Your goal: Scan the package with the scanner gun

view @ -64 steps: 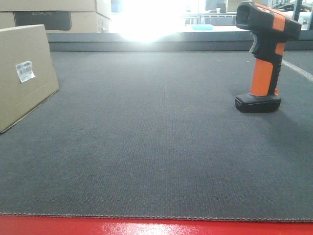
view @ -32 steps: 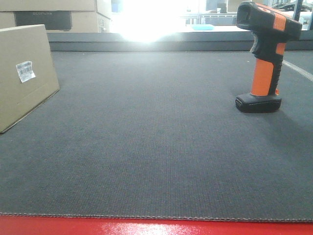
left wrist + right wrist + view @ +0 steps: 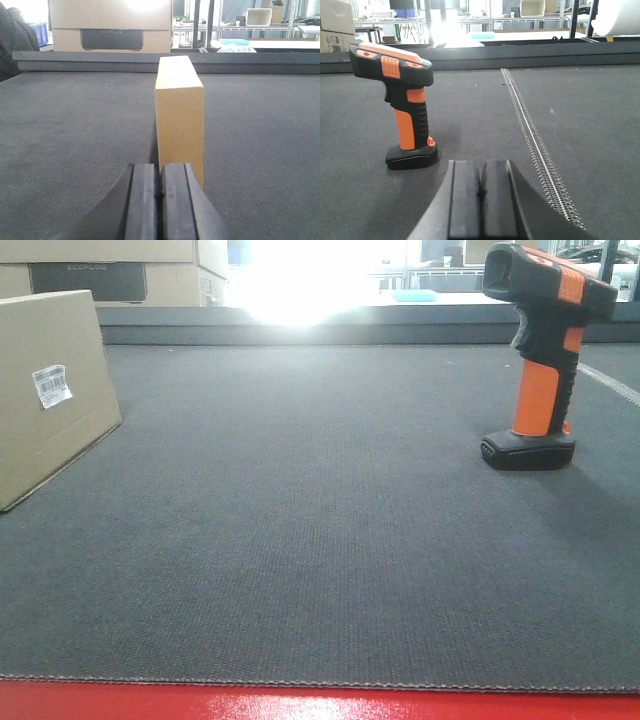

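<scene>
Front-facing view: white barcode label (image 3: 51,386) on package (image 3: 48,390), print unreadable; scanner gun (image 3: 543,352) upright, well apart. Left gripper (image 3: 160,187) and right gripper (image 3: 481,192) closed, empty. Unchanged from earlier.

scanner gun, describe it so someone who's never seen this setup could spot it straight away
Start at the dark grey mat covering the work surface and look to its far right side. There the scanner gun stands upright on its flat black base, head at the top. Its bright orange grip and orange strips on a black body set it apart from the plain brown cardboard package on the left.
</scene>
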Robot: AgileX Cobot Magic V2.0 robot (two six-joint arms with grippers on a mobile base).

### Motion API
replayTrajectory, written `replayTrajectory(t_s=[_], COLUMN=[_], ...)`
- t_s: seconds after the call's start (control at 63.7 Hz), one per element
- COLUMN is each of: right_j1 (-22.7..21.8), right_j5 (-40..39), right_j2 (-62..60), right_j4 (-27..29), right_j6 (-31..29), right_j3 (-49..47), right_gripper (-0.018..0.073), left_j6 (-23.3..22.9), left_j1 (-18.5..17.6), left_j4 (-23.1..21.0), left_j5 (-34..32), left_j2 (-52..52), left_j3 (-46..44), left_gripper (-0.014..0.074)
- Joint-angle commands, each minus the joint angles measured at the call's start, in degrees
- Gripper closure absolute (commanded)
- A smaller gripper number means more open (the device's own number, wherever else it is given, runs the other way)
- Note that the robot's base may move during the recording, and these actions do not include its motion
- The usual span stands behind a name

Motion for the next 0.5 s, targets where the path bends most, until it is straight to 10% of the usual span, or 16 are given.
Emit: replayTrajectory(t_s=[0.0,0.486], right_j1=[-0.34,-0.34], right_j5=[-0.61,-0.61], right_j2=[-0.21,-0.21], right_j4=[-0.50,-0.50], right_j6=[0.07,0.07], right_j3=[0.16,0.16], right_gripper=[0.0712,0.0712], left_j6=[-0.01,-0.01], left_j1=[-0.25,-0.25], left_j4=[0.07,0.07], left_j5=[-1.21,-1.21], left_j2=[-0.24,-0.24], left_j3=[-0.08,-0.08], left_gripper=[0.0707,0.0707])
